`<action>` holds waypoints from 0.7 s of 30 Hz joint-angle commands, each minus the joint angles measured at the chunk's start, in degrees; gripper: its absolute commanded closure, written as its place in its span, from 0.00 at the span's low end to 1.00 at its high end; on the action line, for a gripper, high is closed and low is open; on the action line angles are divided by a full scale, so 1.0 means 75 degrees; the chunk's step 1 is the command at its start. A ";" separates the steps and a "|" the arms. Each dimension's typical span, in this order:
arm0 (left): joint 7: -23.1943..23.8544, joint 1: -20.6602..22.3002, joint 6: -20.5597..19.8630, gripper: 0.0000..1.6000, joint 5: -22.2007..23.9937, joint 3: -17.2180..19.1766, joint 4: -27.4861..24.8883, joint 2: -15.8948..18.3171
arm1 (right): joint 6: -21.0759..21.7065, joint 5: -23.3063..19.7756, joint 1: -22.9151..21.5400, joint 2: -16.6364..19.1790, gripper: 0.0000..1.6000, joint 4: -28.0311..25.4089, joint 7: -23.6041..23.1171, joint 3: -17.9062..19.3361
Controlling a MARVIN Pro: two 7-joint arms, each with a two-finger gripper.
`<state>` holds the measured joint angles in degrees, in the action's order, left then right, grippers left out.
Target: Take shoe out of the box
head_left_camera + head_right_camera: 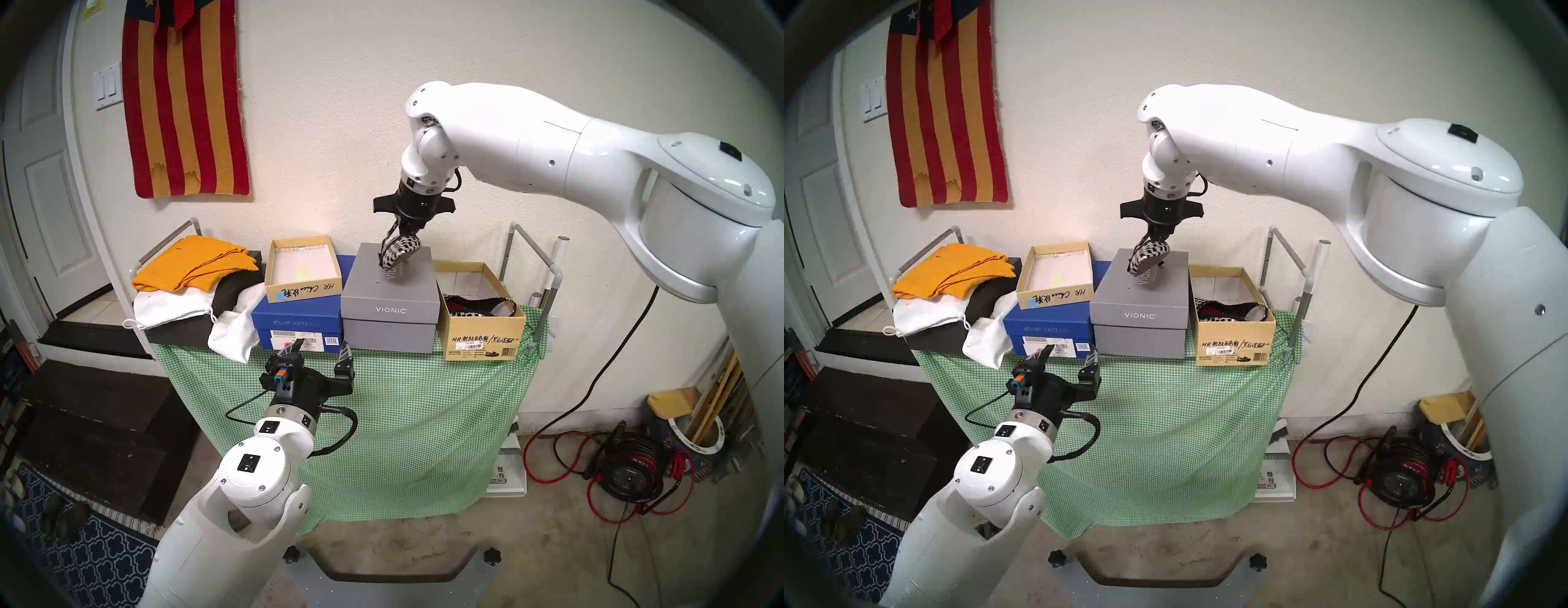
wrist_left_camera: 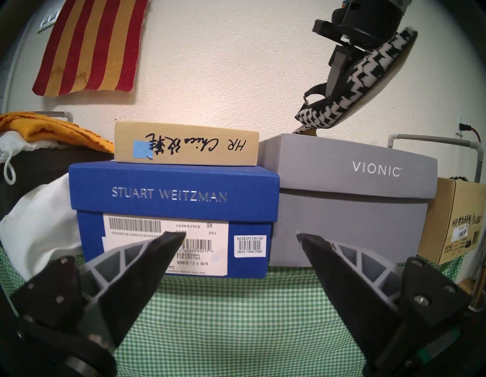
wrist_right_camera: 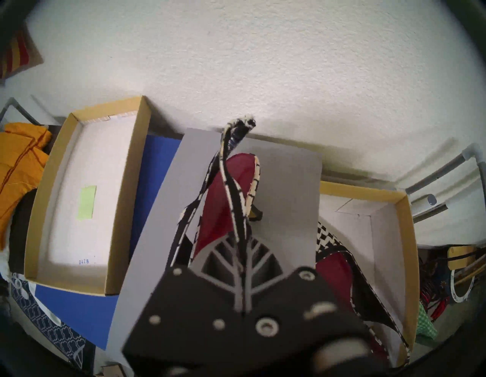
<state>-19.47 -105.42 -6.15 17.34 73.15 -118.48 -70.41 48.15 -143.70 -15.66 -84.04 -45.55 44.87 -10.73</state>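
Observation:
My right gripper (image 1: 405, 232) is shut on the strap of a black-and-white patterned shoe (image 1: 399, 251) with a red insole (image 3: 226, 189). The shoe hangs tilted over the lid of the grey VIONIC box (image 1: 390, 297), its lower end at or just above the lid. To the right stands the open tan box (image 1: 483, 335) with "HR" writing and a barcode label. It holds a second matching shoe (image 1: 479, 306), also seen in the right wrist view (image 3: 339, 263). My left gripper (image 1: 321, 348) is open and empty, low in front of the blue box (image 2: 173, 194).
A shallow tan box with a blue sticker (image 1: 303, 271) sits on the blue Stuart Weitzman box. Orange cloth (image 1: 195, 261) and white bags (image 1: 169, 308) lie at the left. Grey rail posts (image 1: 551, 276) flank the green-checked table (image 1: 382, 403). Red cables (image 1: 628, 475) lie on the floor.

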 commanded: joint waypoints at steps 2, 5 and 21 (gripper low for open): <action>0.0001 0.0002 0.0000 0.00 -0.0003 0.0008 -0.0006 0.0008 | 0.0042 0.0381 0.0313 -0.0947 1.00 0.0902 -0.0432 -0.0055; 0.0001 0.0002 0.0000 0.00 -0.0003 0.0008 -0.0006 0.0008 | 0.0192 0.0544 0.0520 -0.1124 1.00 0.1323 -0.0736 -0.0139; 0.0001 0.0002 0.0000 0.00 -0.0003 0.0008 -0.0005 0.0008 | 0.0913 0.0793 0.1363 -0.0602 1.00 0.1789 -0.2171 -0.0759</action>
<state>-19.47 -105.42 -6.15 17.34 73.15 -118.48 -70.41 52.60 -137.23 -11.01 -90.20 -31.69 31.54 -12.71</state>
